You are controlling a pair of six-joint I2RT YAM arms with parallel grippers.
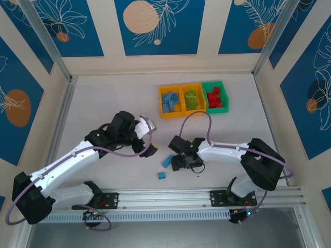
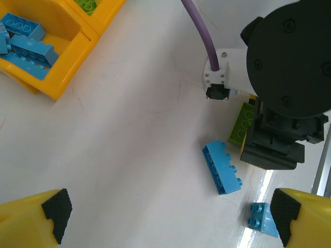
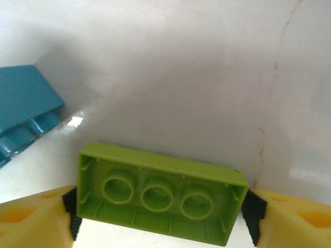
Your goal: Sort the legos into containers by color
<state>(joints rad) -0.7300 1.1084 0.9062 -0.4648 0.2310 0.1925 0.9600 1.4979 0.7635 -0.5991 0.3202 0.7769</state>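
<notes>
We note the right pincer point(image 3: 160, 219) closing end to end on a lime brick point(image 3: 160, 199) over the tabletop point(image 3: 181, 77), a blue brick point(image 3: 23, 111) beside it; left pincer point(image 2: 170, 212) stands wide apart.

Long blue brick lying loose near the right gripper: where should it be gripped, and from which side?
Probably from straight above, at mid-length of the long blue brick, fingers closing across its short width. It lies on its side, studs pointing sideways; its long faces are parallel.
</notes>
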